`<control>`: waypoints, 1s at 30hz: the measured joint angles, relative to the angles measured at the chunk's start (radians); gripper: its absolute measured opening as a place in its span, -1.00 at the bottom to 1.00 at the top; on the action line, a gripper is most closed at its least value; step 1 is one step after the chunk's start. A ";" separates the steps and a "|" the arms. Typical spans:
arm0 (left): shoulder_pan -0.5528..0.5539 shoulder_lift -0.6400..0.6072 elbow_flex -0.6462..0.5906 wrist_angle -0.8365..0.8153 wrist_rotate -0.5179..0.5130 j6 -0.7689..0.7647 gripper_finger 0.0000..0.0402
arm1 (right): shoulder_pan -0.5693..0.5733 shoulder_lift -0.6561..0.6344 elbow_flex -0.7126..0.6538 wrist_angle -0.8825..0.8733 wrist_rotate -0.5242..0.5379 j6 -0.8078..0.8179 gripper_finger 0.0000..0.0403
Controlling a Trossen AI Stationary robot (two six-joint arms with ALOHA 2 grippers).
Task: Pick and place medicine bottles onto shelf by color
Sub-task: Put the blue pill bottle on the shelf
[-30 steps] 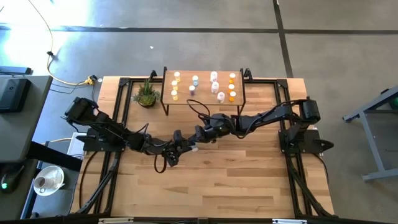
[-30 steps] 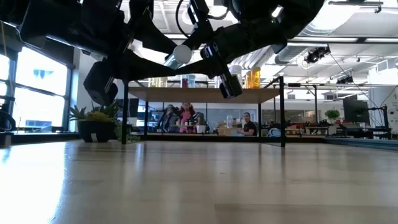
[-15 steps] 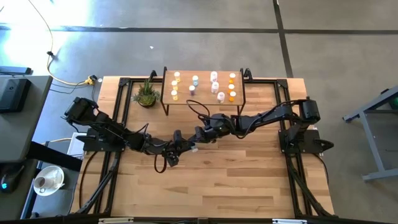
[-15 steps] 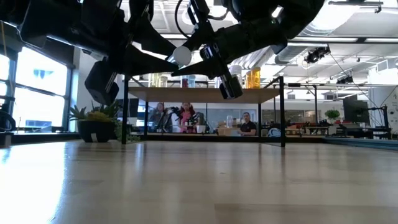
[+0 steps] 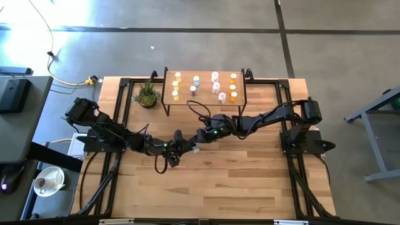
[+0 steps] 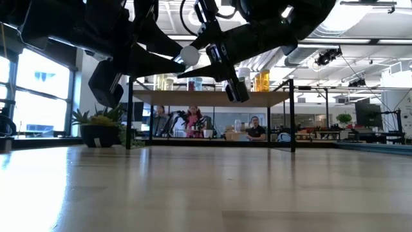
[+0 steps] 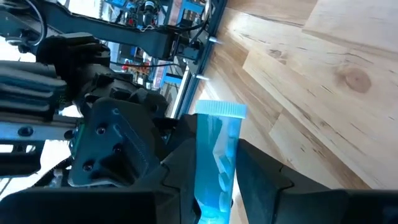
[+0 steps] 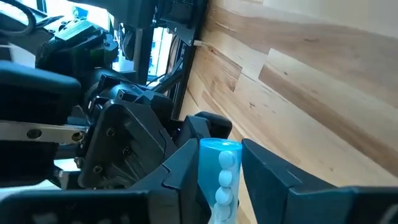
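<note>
Mid-table: left pincer (image 5: 189,149) newly round blue bottle (image 7: 217,163).

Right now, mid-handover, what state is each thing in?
blue bottle: capped, held off the table at mid-table.
left gripper: jaws closed on the blue bottle.
right gripper: at the same bottle, facing the left gripper.
shelf: upright, loaded.
shelf bottles: upright, capped.
potted plant: upright beside the shelf.

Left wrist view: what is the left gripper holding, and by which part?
A translucent blue cylindrical medicine bottle, pinched across its body by the left gripper. The right gripper is at the same bottle; its grip cannot be told.
</note>
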 joint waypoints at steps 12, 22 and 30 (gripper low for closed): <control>-0.009 0.000 0.000 0.002 -0.002 -0.130 -0.55 | -0.006 -0.002 0.001 0.009 0.039 -0.112 -0.23; -0.037 0.000 0.000 0.008 -0.077 -0.266 -0.55 | -0.031 -0.002 0.002 0.008 0.013 -0.273 -0.23; -0.038 0.000 0.000 0.009 -0.086 -0.415 -0.55 | -0.033 -0.043 0.001 -0.008 0.081 -0.442 -0.23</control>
